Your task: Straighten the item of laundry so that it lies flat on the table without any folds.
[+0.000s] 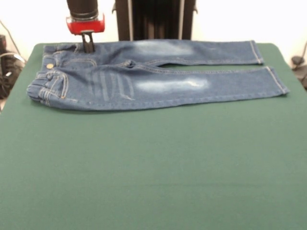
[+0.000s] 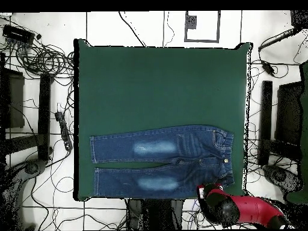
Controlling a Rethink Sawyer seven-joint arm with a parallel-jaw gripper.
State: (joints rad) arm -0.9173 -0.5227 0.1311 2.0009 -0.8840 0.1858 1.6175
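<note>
The small blue denim jeans (image 1: 153,81) lie spread along the far side of the dark green table (image 1: 153,167), with the waistband at the left and both legs running right. The near waistband corner (image 1: 38,91) is slightly bunched. My gripper (image 1: 88,48) stands upright on the far waistband corner, its tips close together and down in the fabric. In the overhead view the jeans (image 2: 162,159) lie near the bottom table edge (image 2: 162,84), waistband right. The gripper (image 2: 207,191) sits at their lower right corner, its tips hidden under the red arm.
The robot pedestal (image 1: 156,19) stands just behind the jeans. Cables and dark stands (image 2: 42,108) surround the table on the floor. Green tabletop stretches wide in front of the jeans.
</note>
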